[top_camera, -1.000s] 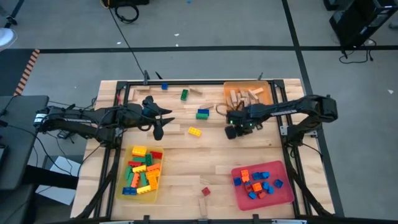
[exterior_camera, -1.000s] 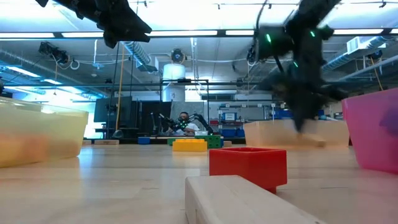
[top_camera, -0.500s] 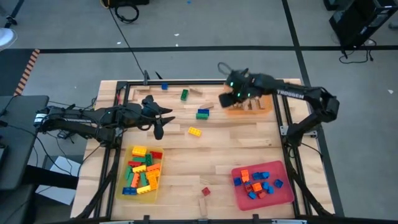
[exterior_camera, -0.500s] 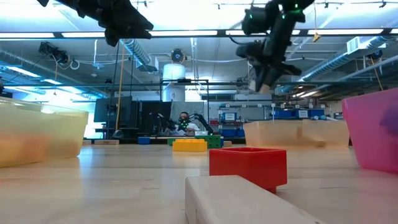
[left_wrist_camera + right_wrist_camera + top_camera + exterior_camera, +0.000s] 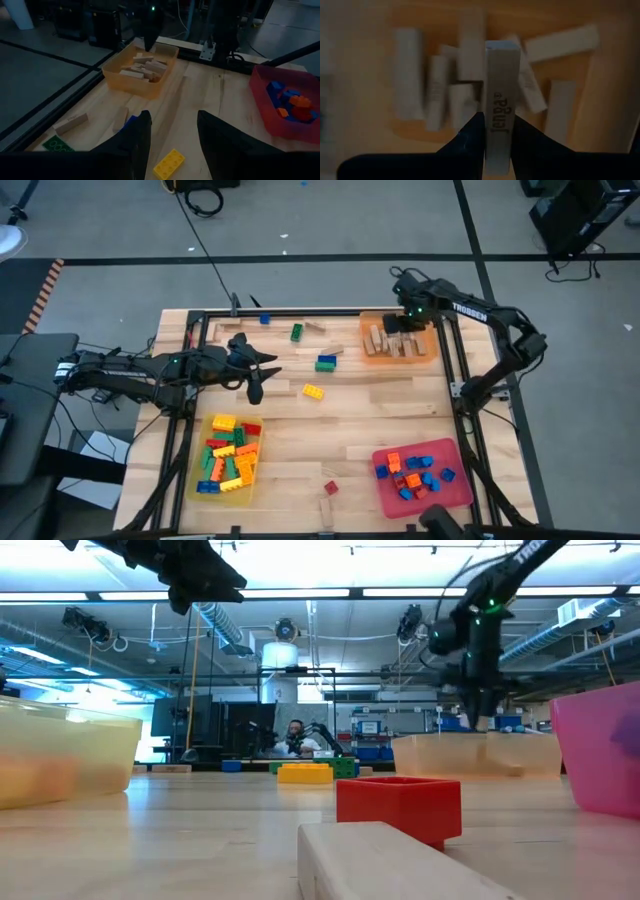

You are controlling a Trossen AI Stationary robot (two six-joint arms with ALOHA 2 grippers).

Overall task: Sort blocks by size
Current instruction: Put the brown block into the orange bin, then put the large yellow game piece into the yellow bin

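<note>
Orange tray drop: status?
Right gripper shut on tan wooden block, above orange tray. Left gripper open, idle mid-table left of yellow plastic brick. Nothing in the way.

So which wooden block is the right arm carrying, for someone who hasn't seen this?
Find the orange tray at the table's far right corner. The right end effector hangs above it, shut on a tan wooden block. Unlike the loose blocks lying in the tray, this one is clamped between the fingers, printed lettering showing.
</note>
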